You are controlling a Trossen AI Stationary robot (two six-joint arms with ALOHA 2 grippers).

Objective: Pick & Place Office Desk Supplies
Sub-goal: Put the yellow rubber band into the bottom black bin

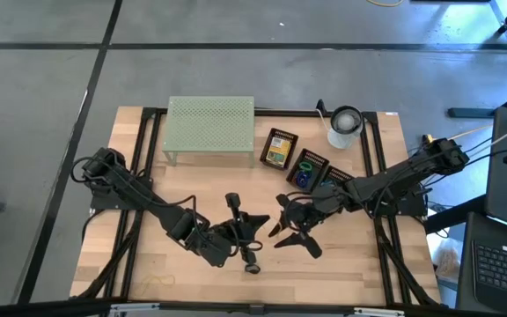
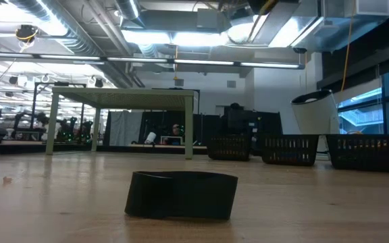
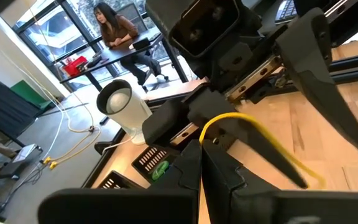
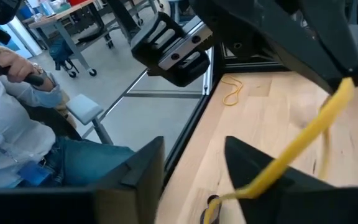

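Observation:
A yellow rubber band [image 3: 253,134] hangs in the air above the table's middle, between my two grippers. My left gripper [image 1: 252,231] [image 3: 202,146] reaches in from the left and is shut on one end of it. Facing it from the right, my right gripper [image 1: 282,225] [image 4: 194,180] is open, and the band [image 4: 303,143] runs slantwise along one of its fingers [image 4: 260,177]. Three black baskets [image 1: 279,148] [image 1: 307,167] [image 1: 334,176] holding small supplies stand behind the grippers. Another thin band [image 4: 232,93] lies flat on the wood. My left gripper pinches the band's end [image 3: 205,134] between its two fingertips, coming nearly level from the table's left. The band arcs away from the tips, clear of the table. My right gripper has the band lying along one finger [image 3: 272,155]; whether it is hooked around that finger I cannot tell.
A pale green perforated rack [image 1: 211,128] stands at the far edge and a white cup [image 1: 345,126] at the far right. A low black object [image 2: 181,194] [image 1: 252,261] sits near the front. A seated person [image 4: 36,137] is just beyond the table's edge.

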